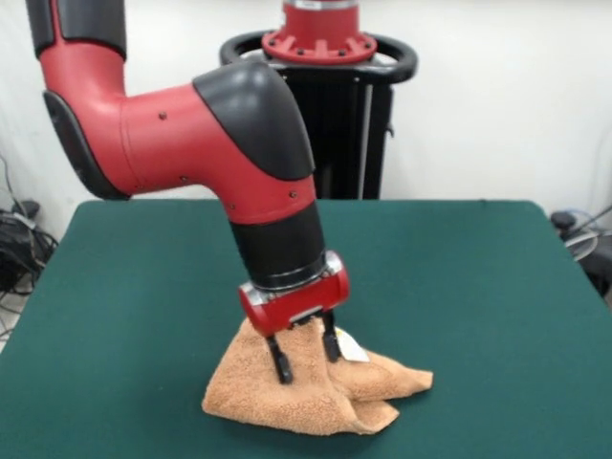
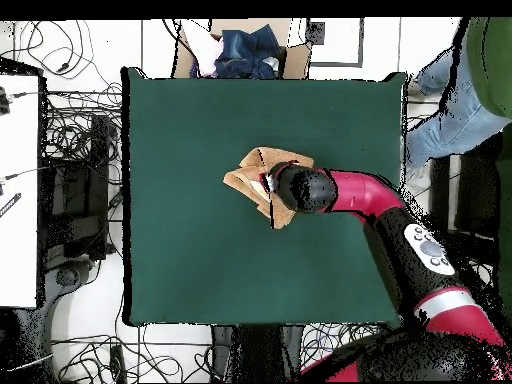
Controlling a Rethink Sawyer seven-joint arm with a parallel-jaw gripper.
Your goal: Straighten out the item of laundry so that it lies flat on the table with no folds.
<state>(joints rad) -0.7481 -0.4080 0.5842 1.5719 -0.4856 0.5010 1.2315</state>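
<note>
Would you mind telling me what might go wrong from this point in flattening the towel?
The gripper straddles a raised ridge of the towel, fingers apart; closing may pinch several layers, so lifting could carry the folds along. The towel is bunched with overlapping flaps, so one pull may leave creases. It also sits near the table edge closest to the front camera.

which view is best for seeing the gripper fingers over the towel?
Front view. The gripper shows side-on, its two black fingers spread apart over the bunched towel. In the overhead view the arm's wrist covers the gripper; only towel edges poke out on the table.
</note>
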